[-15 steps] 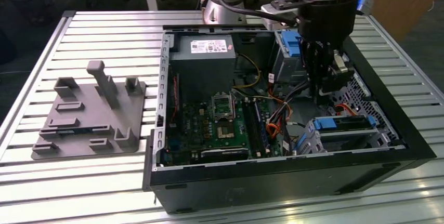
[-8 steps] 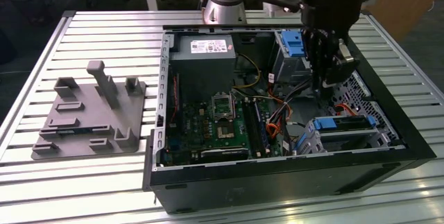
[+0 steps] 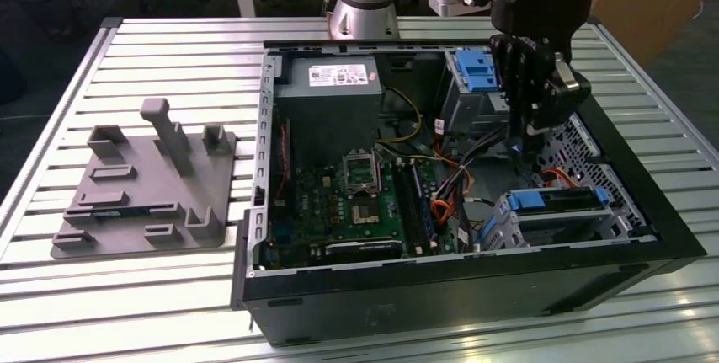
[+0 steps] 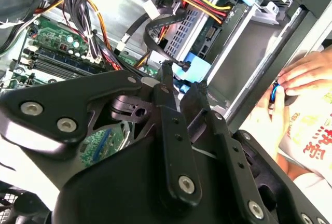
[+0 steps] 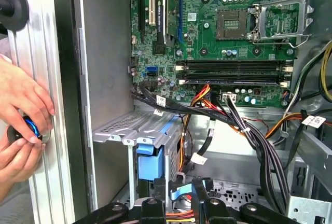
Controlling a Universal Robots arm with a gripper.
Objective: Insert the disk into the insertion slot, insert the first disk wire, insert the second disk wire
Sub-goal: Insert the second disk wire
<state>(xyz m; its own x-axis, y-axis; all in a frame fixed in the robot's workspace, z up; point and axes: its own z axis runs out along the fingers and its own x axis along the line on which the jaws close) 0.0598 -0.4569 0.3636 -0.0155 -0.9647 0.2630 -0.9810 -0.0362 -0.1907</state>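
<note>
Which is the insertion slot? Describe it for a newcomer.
Find the open black computer case. At its near corner on the exterior view's right sits the insertion slot, a low silver cage. Unlike the taller bay behind, it holds the blue-framed disk.

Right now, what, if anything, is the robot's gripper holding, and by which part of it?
The gripper is holding the second disk wire, pinching its small bright blue plug between the fingertips.

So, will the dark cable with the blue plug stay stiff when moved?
Probably floppy: the second disk wire curves in a loop behind its blue plug, so it should bend and trail. The plug looks like rigid plastic, so the gripper likely holds it firmly. The neighbouring cables might snag it.
</note>
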